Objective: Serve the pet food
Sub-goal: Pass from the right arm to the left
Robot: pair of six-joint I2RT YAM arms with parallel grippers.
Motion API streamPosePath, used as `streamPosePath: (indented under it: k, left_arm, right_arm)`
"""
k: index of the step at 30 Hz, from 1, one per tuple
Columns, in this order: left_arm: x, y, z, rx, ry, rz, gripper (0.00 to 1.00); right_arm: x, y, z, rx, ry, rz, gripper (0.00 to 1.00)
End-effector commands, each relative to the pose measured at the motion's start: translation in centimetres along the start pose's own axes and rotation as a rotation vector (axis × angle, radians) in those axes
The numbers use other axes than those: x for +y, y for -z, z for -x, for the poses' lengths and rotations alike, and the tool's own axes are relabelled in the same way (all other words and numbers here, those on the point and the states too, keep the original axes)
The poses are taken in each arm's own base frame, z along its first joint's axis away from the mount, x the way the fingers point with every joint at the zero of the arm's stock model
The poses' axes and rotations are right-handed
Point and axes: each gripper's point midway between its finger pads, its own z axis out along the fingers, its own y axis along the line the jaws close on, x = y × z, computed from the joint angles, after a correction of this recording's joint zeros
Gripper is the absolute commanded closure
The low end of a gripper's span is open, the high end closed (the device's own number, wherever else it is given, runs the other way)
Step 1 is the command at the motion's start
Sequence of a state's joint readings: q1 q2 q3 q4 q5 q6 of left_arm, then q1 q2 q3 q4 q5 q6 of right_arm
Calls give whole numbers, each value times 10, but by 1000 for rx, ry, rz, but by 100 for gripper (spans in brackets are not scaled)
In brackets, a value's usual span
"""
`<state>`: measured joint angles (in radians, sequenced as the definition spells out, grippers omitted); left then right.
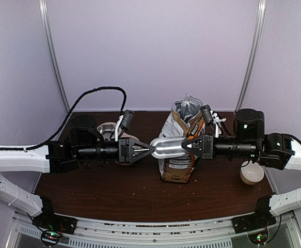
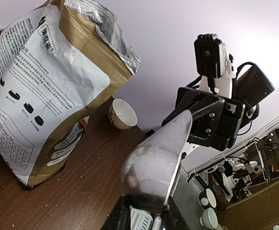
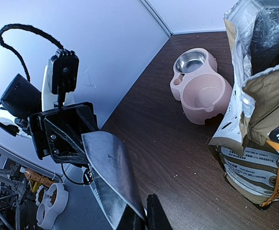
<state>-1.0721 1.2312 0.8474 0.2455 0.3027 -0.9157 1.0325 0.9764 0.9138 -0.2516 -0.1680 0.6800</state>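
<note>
The shiny metal scoop (image 1: 167, 147) hangs in the air between my two grippers, in front of the tall white-grey-orange food bag (image 1: 177, 168). My left gripper (image 1: 151, 149) is shut on the scoop's handle end, as the left wrist view (image 2: 146, 213) shows. My right gripper (image 1: 184, 146) pinches the scoop's opposite edge, seen in the right wrist view (image 3: 145, 218). The scoop (image 2: 158, 158) looks empty. The bag (image 2: 48, 91) stands upright with its foil top open (image 3: 259, 120). No kibble shows; it is hidden inside the bag.
The pink double-basin feeder (image 3: 199, 86) with a steel bowl sits at the back left, partly behind my left arm (image 1: 109, 132). A white cup (image 1: 252, 173) stands on the right of the dark wooden table (image 1: 114, 196). Crumbs dot the tabletop.
</note>
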Motion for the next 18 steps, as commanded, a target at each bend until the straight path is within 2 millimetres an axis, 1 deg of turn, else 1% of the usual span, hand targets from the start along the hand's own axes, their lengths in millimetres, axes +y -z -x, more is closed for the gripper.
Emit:
streamPosePath:
  k: [1,5,6,7,8,11,13,16,18]
  left_arm:
    - [-22,-1,16,-40,-16,-65,100]
    - [-24,1,18,-45,-15,-73,100]
    - [-25,1,18,-46,-14,-74,100]
    - [-26,2,20,-51,-13,-72,100]
    - [-26,2,21,-54,-12,-69,100]
    - [-25,7,25,-75,-10,-51,100]
    - [-25,10,28,-90,-8,-38,100]
    - [-22,14,31,-108,-1,-10,100]
    - [-19,17,32,-114,13,12,100]
  right_arm:
    - [-15,2,7,-27,22,-91,100]
    - [-18,3,5,-28,18,-105,100]
    - [-18,3,5,-29,15,-103,95]
    - [-17,5,7,-34,12,-99,84]
    - [-15,7,9,-42,12,-94,78]
    - [-8,19,22,-77,21,-89,60]
    - [-4,30,31,-99,36,-97,53]
    - [0,45,43,-125,55,-116,47]
    - [-4,55,49,-138,60,-154,44]
